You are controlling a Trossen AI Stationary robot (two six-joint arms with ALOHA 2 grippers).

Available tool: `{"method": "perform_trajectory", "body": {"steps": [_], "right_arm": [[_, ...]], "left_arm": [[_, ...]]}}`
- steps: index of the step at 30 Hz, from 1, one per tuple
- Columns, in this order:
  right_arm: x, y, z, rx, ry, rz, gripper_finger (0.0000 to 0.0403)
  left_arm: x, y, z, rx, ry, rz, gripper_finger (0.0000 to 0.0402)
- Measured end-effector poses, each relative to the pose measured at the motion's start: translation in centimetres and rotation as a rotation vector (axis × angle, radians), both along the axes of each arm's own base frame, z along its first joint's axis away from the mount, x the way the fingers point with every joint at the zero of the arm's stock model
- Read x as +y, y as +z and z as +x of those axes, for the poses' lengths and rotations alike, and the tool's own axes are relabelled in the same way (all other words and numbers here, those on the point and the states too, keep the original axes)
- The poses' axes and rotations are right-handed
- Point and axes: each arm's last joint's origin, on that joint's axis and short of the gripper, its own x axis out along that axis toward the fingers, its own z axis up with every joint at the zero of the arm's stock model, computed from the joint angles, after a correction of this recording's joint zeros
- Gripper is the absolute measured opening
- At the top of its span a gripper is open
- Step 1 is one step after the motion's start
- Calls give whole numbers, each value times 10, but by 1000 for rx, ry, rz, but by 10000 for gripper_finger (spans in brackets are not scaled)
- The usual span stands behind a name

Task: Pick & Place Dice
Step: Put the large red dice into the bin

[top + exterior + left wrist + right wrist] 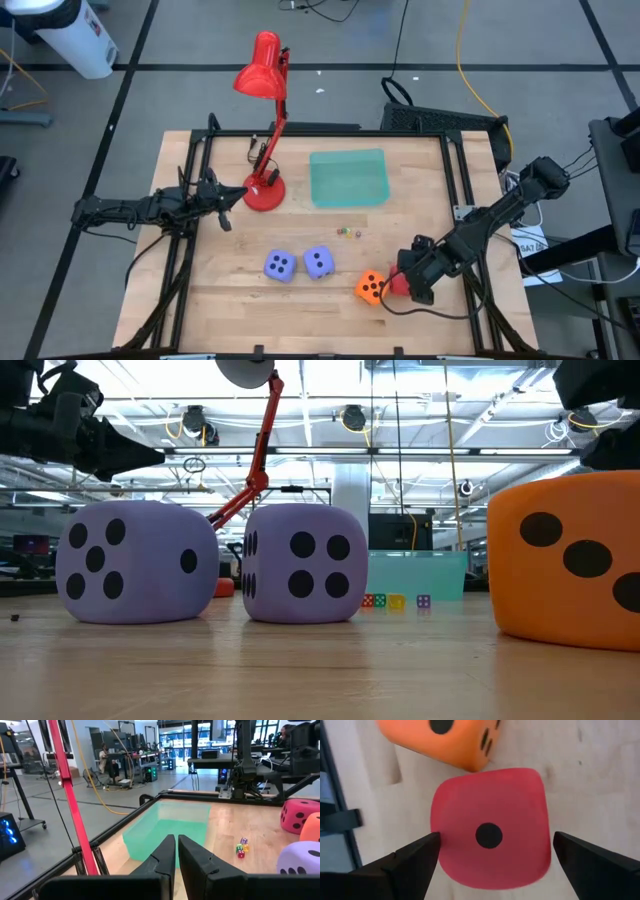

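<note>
Red foam die [490, 827]: located at the counter's [240, 300] front right, touching or just beside the orange die [370, 287]. It is straddled from above by the right gripper [492, 845], whose fingers are spread wide to either side with nothing yet clamped. The one-pip face is turned upward; being a cube, no long axis is presented. Handling is judged light, soft and compressible, not fragile; hold is best taken on two opposite flat side faces, squarely, so the foam is not squeezed askew. Two lavender dice [280, 265] [319, 262] are set side by side at front centre. The left gripper [177, 851] is held closed and empty near the red lamp [262, 120].
</note>
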Motion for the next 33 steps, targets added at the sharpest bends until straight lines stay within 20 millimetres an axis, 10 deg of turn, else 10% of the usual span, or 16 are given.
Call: {"method": "perform_trajectory", "body": {"steps": [33], "right_arm": [[1, -10, 11, -141, 56, 41, 377]], "left_arm": [[0, 0, 0, 2, 1, 4, 31]]}}
